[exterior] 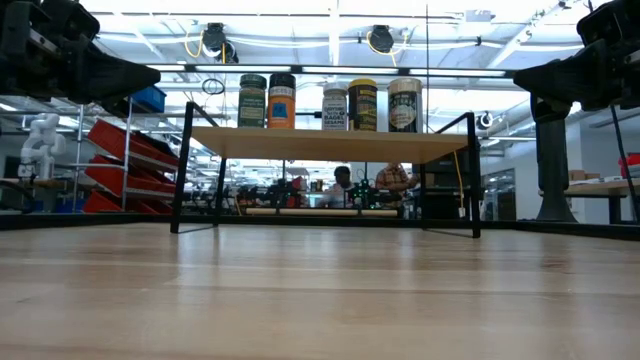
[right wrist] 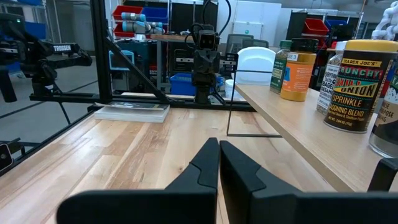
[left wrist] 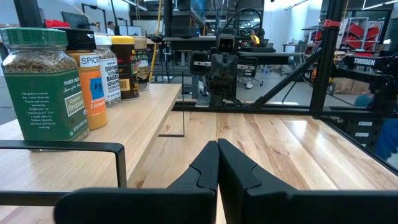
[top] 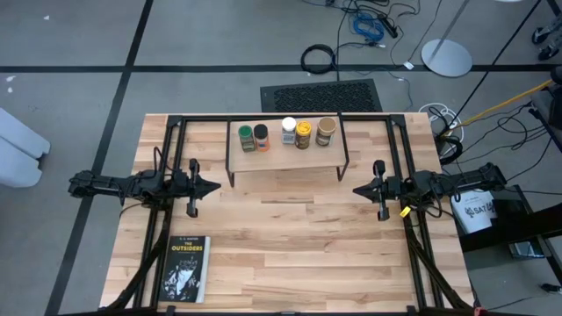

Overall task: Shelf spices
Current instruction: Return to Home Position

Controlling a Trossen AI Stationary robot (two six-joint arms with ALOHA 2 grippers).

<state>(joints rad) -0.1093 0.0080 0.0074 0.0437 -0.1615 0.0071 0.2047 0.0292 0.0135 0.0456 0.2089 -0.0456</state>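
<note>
The room around my butcher-block table (top: 290, 246) is basically one big open workshop. The grey floor (top: 219, 35) is marked out with black tape lines (top: 263, 68). There's a black ribbed mat (top: 320, 95) just past the table's far edge and a coiled black cable (top: 305, 61) beyond that. A white round stand base (top: 446, 57) sits off to the right, with a blue cable (top: 369, 26) near it. Looking level across, I get bright ceiling strip lights (exterior: 333, 35), red storage bins (exterior: 125, 165) racked on the left, and a person (exterior: 343, 183) sitting way at the back. A white chair (right wrist: 256, 64) and a blue bin (right wrist: 186, 84) stand off the table's side.
</note>
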